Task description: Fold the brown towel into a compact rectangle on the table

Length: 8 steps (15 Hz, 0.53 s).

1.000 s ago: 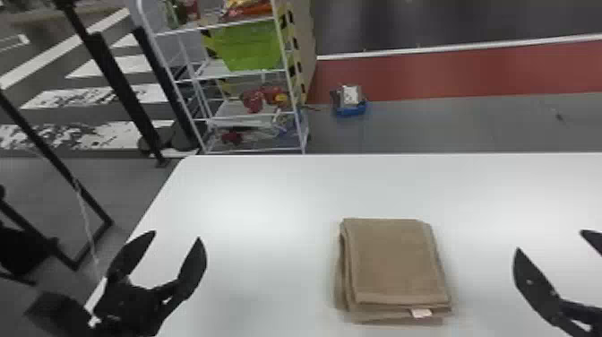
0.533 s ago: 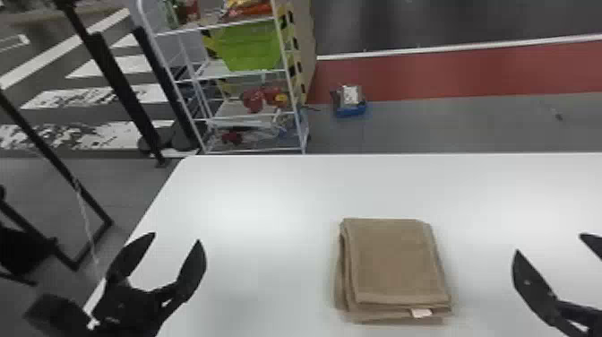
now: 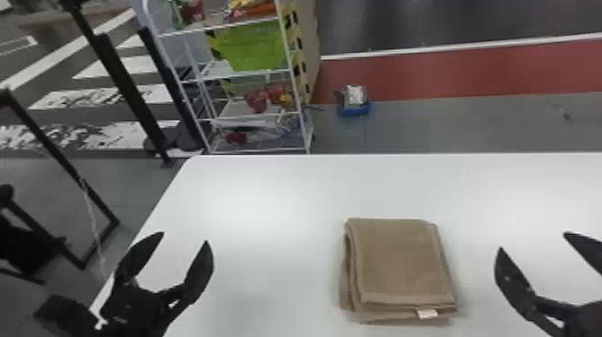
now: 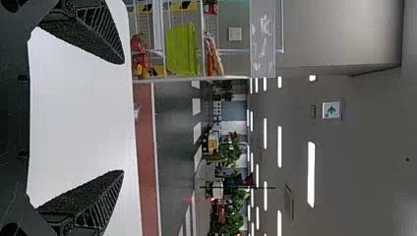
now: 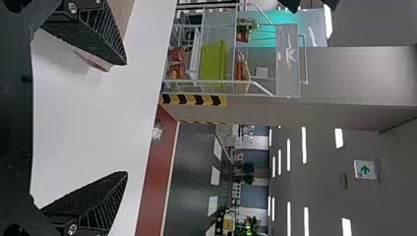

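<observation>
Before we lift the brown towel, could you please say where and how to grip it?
I would grip the middle of the towel's right edge from the right with the open right end effector, one finger above, one below. It lies flat, and that edge looks even, while layers jut out at the left and near edges.

The left end effector (image 3: 181,237) and right end effector (image 3: 533,241) both hold their fingers (image 3: 200,271) spread wide apart.

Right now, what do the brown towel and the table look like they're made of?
The brown towel looks like soft matte cloth, perhaps cotton, given its folded layers and pale tag. The table looks like smooth white laminate or painted board, given its soft glare.
</observation>
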Available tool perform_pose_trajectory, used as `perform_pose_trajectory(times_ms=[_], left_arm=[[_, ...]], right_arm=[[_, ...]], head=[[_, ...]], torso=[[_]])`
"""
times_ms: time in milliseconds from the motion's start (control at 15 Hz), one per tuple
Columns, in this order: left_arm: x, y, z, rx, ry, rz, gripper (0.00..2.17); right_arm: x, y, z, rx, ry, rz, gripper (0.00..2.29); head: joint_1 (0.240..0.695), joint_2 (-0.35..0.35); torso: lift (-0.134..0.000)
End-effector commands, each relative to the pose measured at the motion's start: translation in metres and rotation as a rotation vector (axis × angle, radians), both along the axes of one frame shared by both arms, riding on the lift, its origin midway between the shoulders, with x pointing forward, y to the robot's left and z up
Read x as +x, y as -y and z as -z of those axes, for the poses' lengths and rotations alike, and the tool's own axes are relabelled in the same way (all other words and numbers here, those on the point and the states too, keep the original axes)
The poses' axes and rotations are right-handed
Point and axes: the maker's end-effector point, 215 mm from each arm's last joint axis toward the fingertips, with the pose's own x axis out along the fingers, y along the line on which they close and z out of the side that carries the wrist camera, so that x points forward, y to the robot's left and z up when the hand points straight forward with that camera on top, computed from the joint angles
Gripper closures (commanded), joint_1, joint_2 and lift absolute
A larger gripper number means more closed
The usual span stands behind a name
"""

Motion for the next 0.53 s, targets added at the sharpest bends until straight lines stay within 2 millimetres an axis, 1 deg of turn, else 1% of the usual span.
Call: perform_pose_trajectory(times_ms=[0,133,467], left_arm=[[-0.0005,0.0003,0.0014,-0.003,-0.002,0.0,0.1],[-0.0007,0.0001,0.0049,-0.004,-0.008,0.001,0.1],[0.0024,0.0036,0.0079,-0.013,-0.01,0.011,0.1]], right_arm=[[0.0019,-0.0052,0.0033,-0.002,-0.01,-0.005,0.09],[0.0021,-0.0087,0.0042,0.0,-0.013,-0.009,0.09],[0.0021,-0.0086,0.0051,0.0,-0.016,-0.009,0.09]], head=[[0.695,0.284],[0.695,0.29],[0.695,0.293]], torso=[[-0.123],[-0.123],[-0.123]])
